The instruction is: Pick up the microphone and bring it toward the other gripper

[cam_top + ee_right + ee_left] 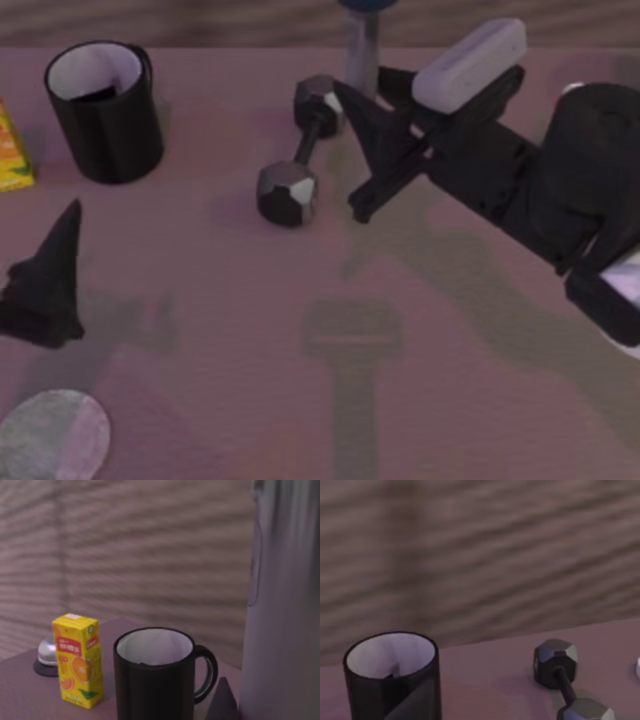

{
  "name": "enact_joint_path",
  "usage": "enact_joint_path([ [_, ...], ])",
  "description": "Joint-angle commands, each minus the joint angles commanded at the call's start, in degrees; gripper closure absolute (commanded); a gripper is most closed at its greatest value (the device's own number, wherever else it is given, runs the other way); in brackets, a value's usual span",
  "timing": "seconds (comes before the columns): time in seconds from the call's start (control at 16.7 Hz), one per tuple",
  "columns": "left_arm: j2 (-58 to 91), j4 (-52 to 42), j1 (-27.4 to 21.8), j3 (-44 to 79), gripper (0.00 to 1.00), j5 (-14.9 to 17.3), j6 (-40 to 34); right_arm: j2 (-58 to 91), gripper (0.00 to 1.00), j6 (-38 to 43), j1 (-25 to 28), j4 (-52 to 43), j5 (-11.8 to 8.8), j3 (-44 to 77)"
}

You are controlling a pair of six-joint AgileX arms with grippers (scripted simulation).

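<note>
The microphone (pixel 360 55) hangs upright at the far middle of the table, its dark-blue head cut off by the top view's upper edge and its grey handle pointing down. My right gripper (pixel 362 140) reaches in from the right and is shut on the handle's lower part. In the right wrist view the handle (pixel 285 605) fills the side of the picture, with one dark fingertip (pixel 222 702) beside it. A T-shaped shadow lies on the table well in front of the mic. The other gripper, my left one (pixel 45 285), sits parked at the left edge, far from the mic.
A black hex-headed dumbbell (pixel 300 150) lies just left of my right gripper. A black mug (pixel 100 105) stands at the back left. Beside it, at the left edge, is a yellow juice carton (pixel 12 150), with a silver bell (pixel 47 655) behind the carton.
</note>
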Motion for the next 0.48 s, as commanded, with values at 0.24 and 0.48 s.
enact_joint_path([
  [0.24,18.79,7.65,-5.48,11.23,0.0,9.32,0.26,0.0,1.0,0.0,0.0,0.0,0.0,0.0],
  [0.48,35.72,14.24,-10.33,20.95,0.0,17.51,0.7,0.0,1.0,0.0,0.0,0.0,0.0,0.0],
])
